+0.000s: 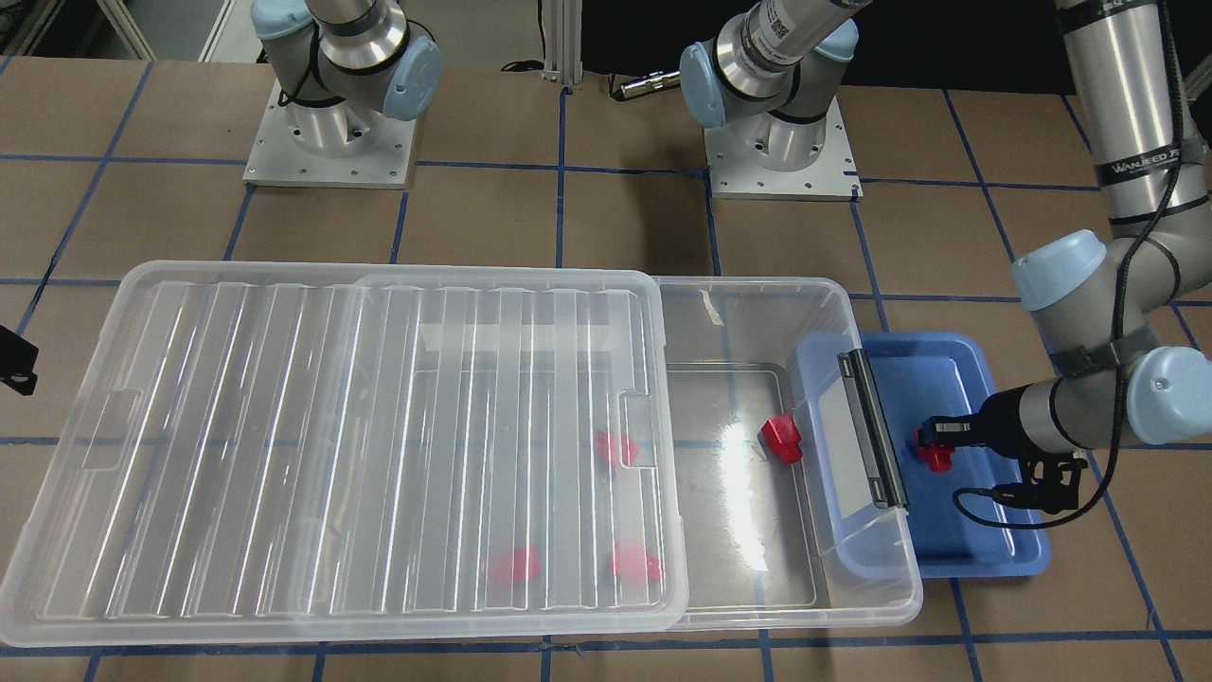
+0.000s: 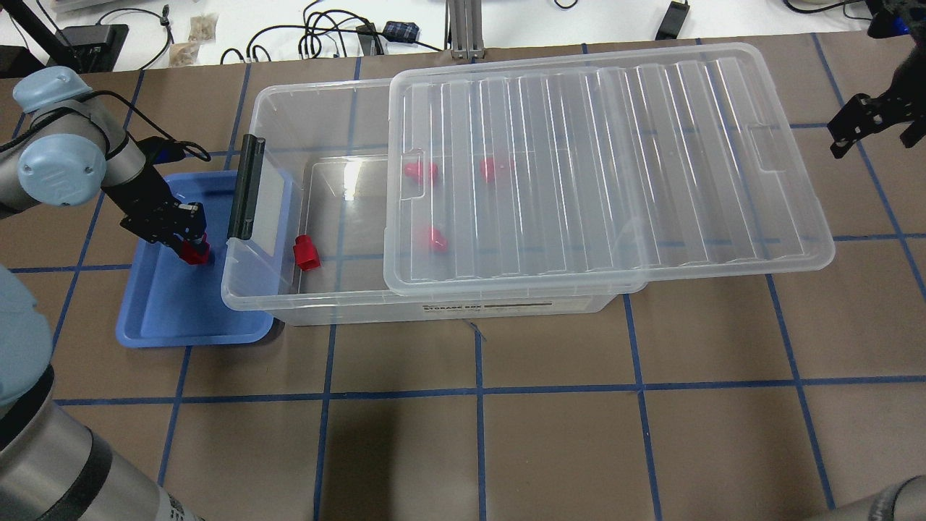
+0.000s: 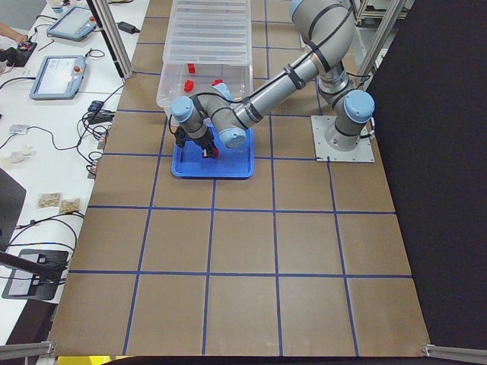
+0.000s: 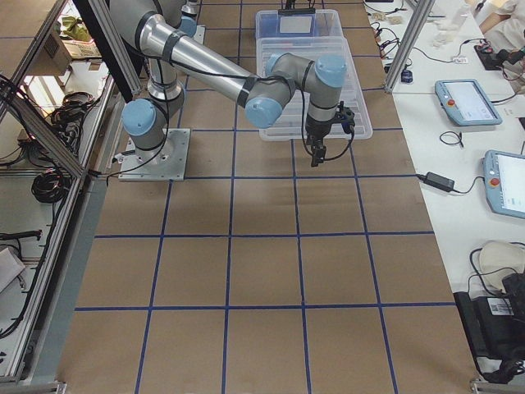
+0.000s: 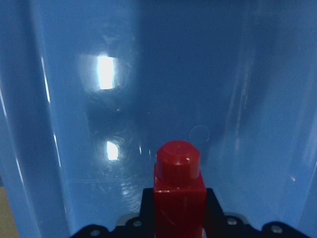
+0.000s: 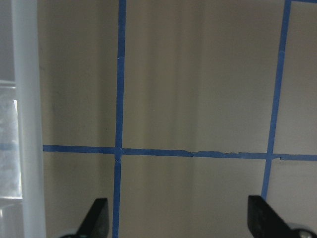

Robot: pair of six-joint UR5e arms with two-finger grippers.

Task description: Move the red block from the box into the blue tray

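Clamped on the red block [image 2: 194,252] just above the blue tray [image 2: 173,311], the left tool [image 2: 189,242] was placing it; release seemed next.

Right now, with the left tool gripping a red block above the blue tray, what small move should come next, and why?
Most likely open the left tool to let go of the red block. The block hangs over the blue tray, seemingly low above its floor, so only the release seems left.
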